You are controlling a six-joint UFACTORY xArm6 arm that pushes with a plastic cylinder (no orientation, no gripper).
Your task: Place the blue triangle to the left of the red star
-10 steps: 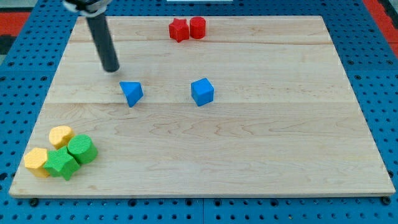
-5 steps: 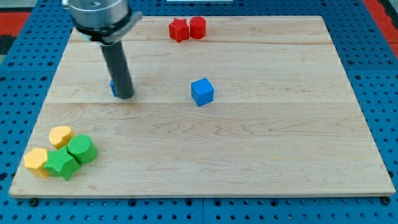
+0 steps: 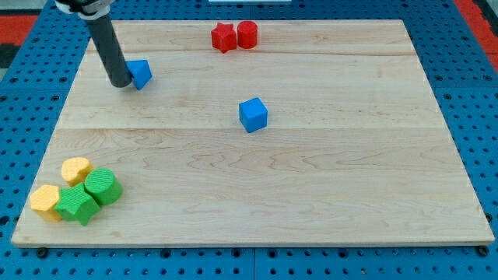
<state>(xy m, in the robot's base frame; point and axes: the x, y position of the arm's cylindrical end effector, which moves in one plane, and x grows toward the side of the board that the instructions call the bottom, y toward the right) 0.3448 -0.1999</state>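
The blue triangle (image 3: 141, 74) lies in the upper left part of the wooden board (image 3: 311, 179). My tip (image 3: 120, 82) rests on the board right against the triangle's left side, and the rod hides part of it. The red star (image 3: 223, 37) sits near the view's top edge of the board, well to the right of the triangle and a little higher. A red block (image 3: 247, 34), cylinder-like, touches the star's right side.
A blue cube (image 3: 253, 114) stands near the board's middle. At the lower left sit two yellow blocks (image 3: 75, 169) (image 3: 45, 201), a green star (image 3: 77, 204) and a green rounded block (image 3: 103, 187), clustered together. Blue pegboard (image 3: 31, 78) surrounds the board.
The rod swept down onto the blue triangle, then moved up and left. The triangle has shifted from the left middle to the upper left of the board.
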